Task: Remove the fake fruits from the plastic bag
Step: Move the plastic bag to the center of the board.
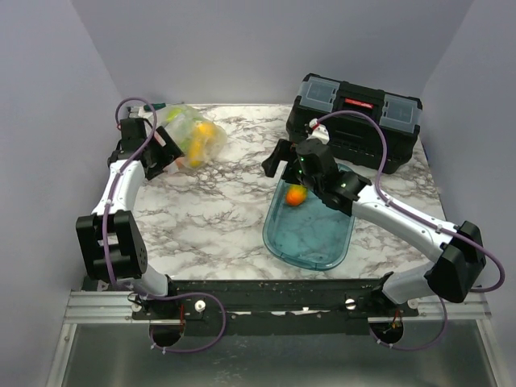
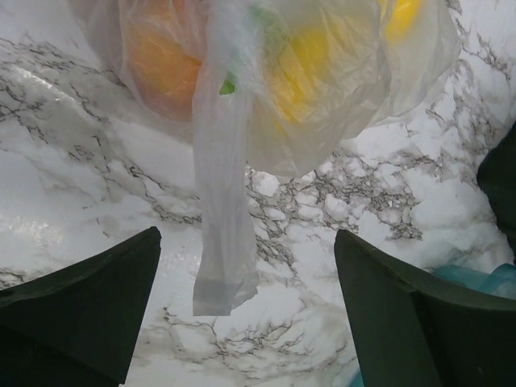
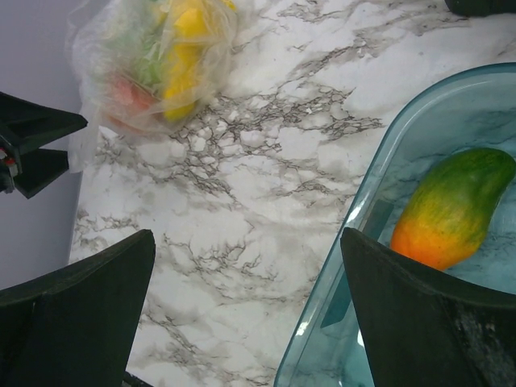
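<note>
left gripper (image 2: 246,235): i saw it apart, a strip of plastic bag (image 2: 274,81) between
right gripper (image 3: 247,235): apart above bench (image 3: 242,161), beside tray (image 1: 310,242)

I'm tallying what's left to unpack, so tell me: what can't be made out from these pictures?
1. Plastic bag contents, every view: the cloudy film blurs the fruits into yellow, orange and green patches, so their number and kinds are unclear.
2. Left wrist view: the bag's top is cut off by the upper edge.
3. Top view: the right arm hides the blue tray's far end and part of the green-orange fruit.
</note>
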Available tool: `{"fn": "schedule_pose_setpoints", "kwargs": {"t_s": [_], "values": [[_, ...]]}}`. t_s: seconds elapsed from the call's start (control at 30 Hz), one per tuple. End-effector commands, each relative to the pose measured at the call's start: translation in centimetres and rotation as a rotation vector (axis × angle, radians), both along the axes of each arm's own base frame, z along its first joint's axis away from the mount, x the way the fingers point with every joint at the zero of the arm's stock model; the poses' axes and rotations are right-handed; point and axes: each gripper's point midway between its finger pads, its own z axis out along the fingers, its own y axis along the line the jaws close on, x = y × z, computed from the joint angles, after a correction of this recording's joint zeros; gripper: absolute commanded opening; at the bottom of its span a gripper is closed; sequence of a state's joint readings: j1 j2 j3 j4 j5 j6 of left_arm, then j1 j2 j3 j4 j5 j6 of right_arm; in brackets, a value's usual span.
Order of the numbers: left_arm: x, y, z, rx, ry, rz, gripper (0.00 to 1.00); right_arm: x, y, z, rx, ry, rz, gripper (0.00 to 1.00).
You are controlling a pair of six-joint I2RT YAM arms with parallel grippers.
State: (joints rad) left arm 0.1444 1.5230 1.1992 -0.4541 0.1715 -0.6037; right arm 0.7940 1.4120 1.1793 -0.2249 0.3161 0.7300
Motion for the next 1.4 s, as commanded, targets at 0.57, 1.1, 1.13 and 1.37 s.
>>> {"fn": "schedule_pose_setpoints", "kwargs": {"t_s": [0.57, 1.1, 1.13, 1.37], "values": [[0.1, -8.3, 0.8, -0.289, -0.062, -0.335, 0.0, 0.0, -0.5, -2.4, -0.015, 0.052, -0.053, 1.0], [-5.8, -15.6, 4.3, -0.418, -0.136, -0.525, 0.0, 0.9, 1.9, -3.9, -0.037, 0.092, 0.011, 1.0], [-6.6, -16.0, 4.2, -0.422, -0.137, -0.527, 0.01, 0.9, 2.1, -4.1, -0.039, 0.098, 0.015, 1.0], [-11.9, -18.7, 4.1, -0.439, -0.171, -0.59, 0.09, 1.0, 3.5, -4.9, -0.021, 0.119, 0.061, 1.0]]}}
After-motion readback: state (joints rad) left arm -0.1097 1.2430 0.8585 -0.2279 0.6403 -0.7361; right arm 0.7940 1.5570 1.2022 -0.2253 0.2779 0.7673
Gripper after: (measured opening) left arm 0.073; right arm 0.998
